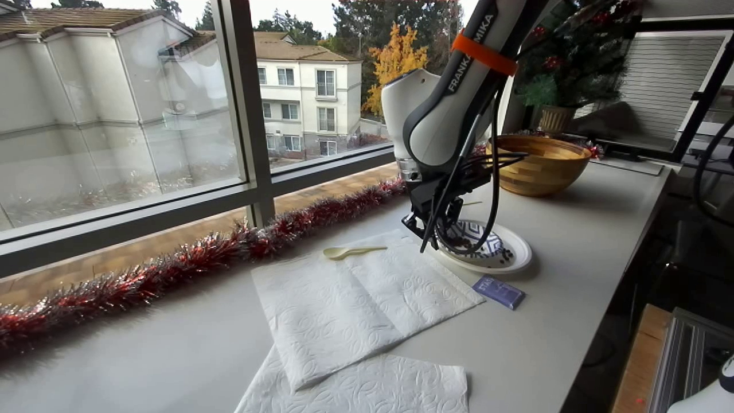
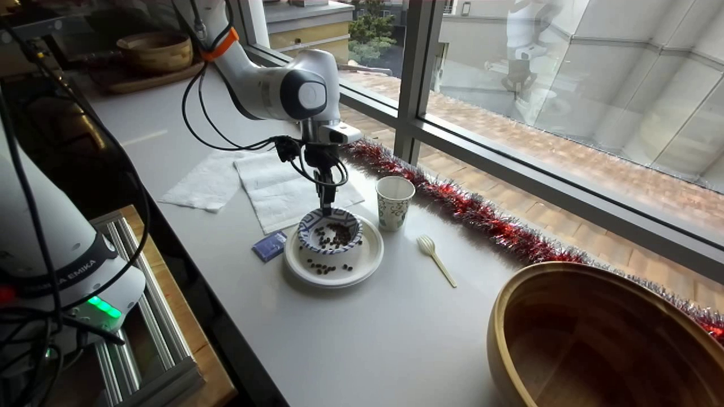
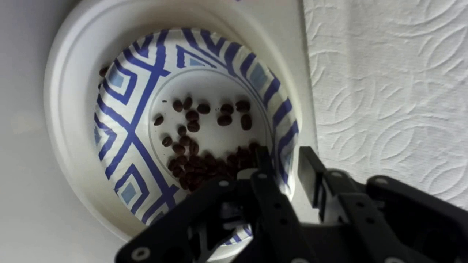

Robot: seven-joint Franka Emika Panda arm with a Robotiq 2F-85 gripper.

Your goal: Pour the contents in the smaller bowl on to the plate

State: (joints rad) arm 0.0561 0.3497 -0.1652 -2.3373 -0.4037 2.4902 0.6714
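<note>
While the blue-patterned bowl [image 3: 223, 137] sits on the plate [image 3: 71, 109], the gripper [image 3: 285, 164] stands with fingers [image 3: 310, 173] apart, astride the bowl's rim.
The gripper partly hides oval beans [image 3: 197, 166] inside the bowl; others lie beside it; near it, the wrist view crops an embossed napkin [image 3: 387, 109].

Both exterior views look down on the worktop [image 2: 396, 339], facing opposite ways; the wrist view looks down close; all show the plate [image 2: 365, 263].
</note>
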